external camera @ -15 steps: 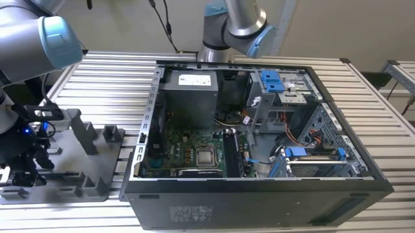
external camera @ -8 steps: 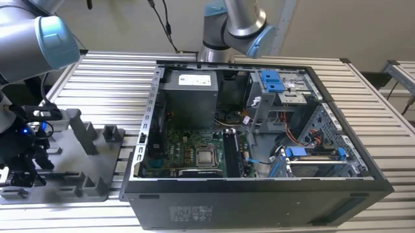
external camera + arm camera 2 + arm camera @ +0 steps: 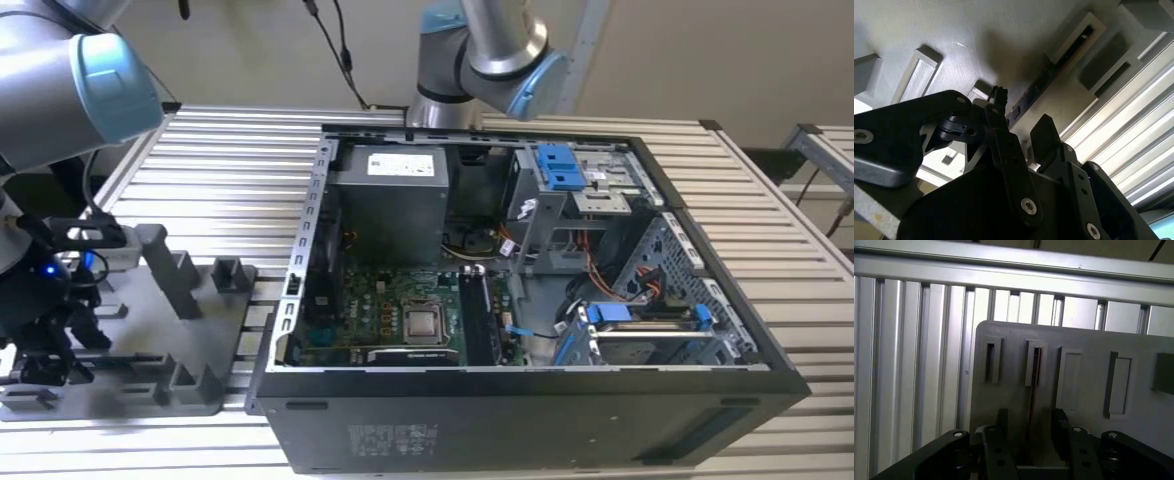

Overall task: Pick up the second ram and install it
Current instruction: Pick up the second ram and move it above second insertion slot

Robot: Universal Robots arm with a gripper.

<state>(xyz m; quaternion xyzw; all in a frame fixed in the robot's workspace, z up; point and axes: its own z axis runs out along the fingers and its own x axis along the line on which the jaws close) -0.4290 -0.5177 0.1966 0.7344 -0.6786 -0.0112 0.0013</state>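
Over at about eight o'clock from the open black computer tower case (image 3: 534,420) in the exterior view, the arm's black two-finger gripper (image 3: 47,345) hangs low over the grey plastic fixture tray (image 3: 200,330). The tray lies on the ribbed aluminium table (image 3: 214,140). Inside the case lies a green motherboard (image 3: 387,300), with chunky light-blue plastic clips (image 3: 561,165) at about one o'clock from it.

In the first wrist view the gripper (image 3: 1031,415) is partly open. The second ram (image 3: 1030,400), a long, thin, dark circuit-board strip seen edge-on, stands in a narrow slot of the tray (image 3: 1084,340). It runs straight between the two fingers, with a clear gap on either side and no contact. The second wrist view shows the gripper (image 3: 1021,107) parted likewise, the second ram (image 3: 1041,82) seated on edge in the tray (image 3: 954,30) and reaching in between the fingertips.
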